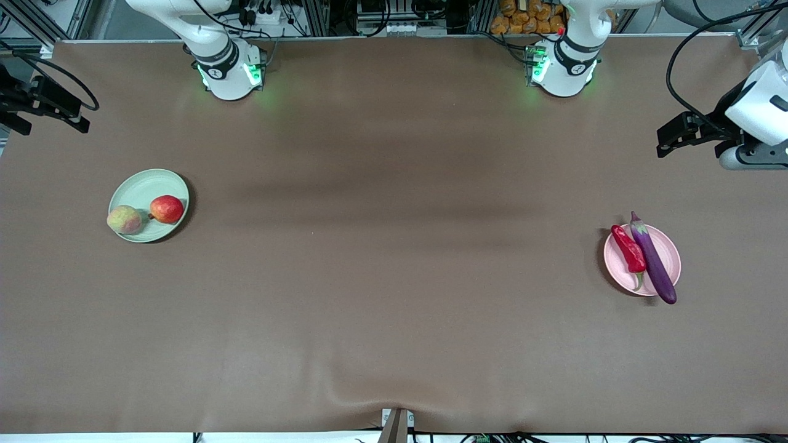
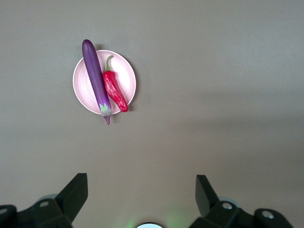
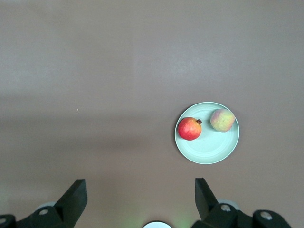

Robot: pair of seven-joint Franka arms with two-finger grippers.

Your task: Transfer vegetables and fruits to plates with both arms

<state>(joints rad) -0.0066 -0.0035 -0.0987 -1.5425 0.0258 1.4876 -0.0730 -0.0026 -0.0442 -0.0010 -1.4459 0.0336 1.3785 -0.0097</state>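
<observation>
- A wide counter (image 1: 394,277) covered in smooth brown cloth fills the front view, with metal frames, cables and clutter along the top edge.
- Two round shallow matte plates, two small round fruits and two long vegetables are on it.
- The pale green plate (image 1: 148,205) sits at mid-height near the frame's left edge, toward the right arm's end, and holds both fruits.
- The red fruit with a yellowish patch (image 1: 166,209) and the pale yellow-green fruit blushed pink (image 1: 125,219) lie side by side, the pale one over the plate's rim.
- The pale pink plate (image 1: 642,259) sits near the frame's right edge, toward the left arm's end, and holds both vegetables.
- The long glossy purple eggplant (image 1: 652,258) overhangs the rim at both ends; the shiny red chili pepper (image 1: 628,248) lies just beside it.
- The left gripper (image 2: 141,191) hangs high over bare cloth, jaws wide and holding nothing.
- The right gripper (image 3: 141,192) hangs likewise, jaws wide and holding nothing.
</observation>
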